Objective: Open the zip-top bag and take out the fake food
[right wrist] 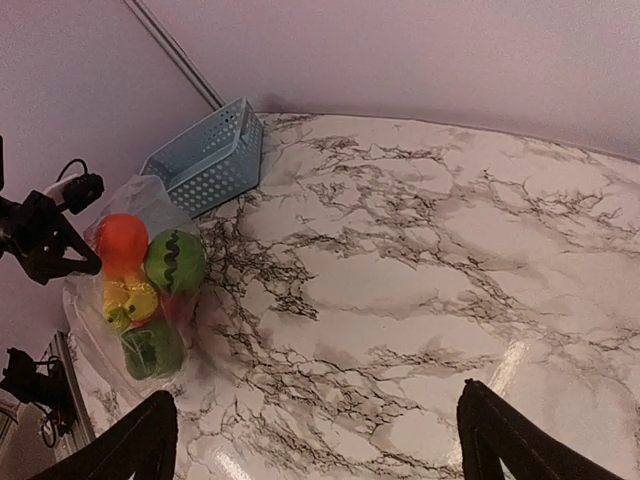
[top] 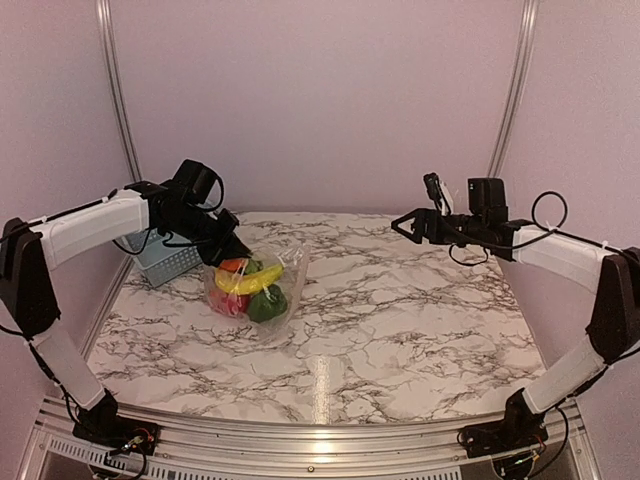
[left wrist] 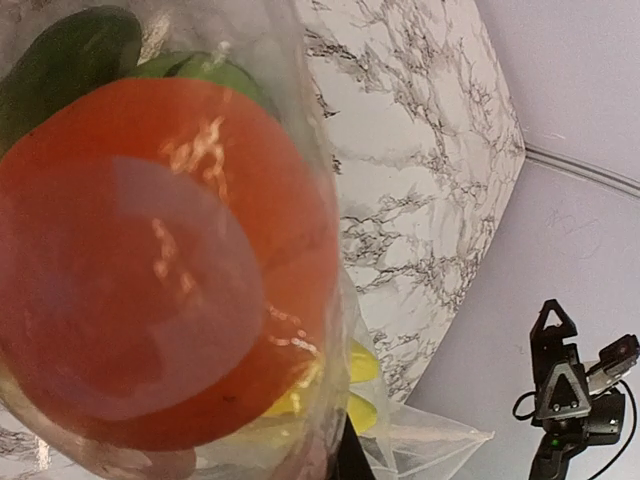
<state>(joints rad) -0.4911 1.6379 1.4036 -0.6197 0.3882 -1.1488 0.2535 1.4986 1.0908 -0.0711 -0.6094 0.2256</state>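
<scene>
The clear zip-top bag (top: 268, 300) hangs from my left gripper above the marble table at the left, full of fake food: yellow bananas (top: 250, 281), a red fruit (top: 229, 302), a green piece (top: 267, 304) and an orange (top: 232, 265). My left gripper (top: 232, 252) is at the bag's upper left edge and looks shut on the plastic. In the left wrist view the orange (left wrist: 150, 270) fills the picture behind the plastic, beside one dark finger (left wrist: 350, 462). My right gripper (top: 412, 225) is open and empty, raised over the right side, far from the bag (right wrist: 140, 290). Its jaws stand wide apart (right wrist: 320, 450).
A blue lattice basket (top: 165, 262) stands behind the bag by the left wall, also in the right wrist view (right wrist: 205, 155). Metal frame posts (top: 118, 90) rise at the back corners. Bare marble (top: 400, 310) lies between bag and right arm.
</scene>
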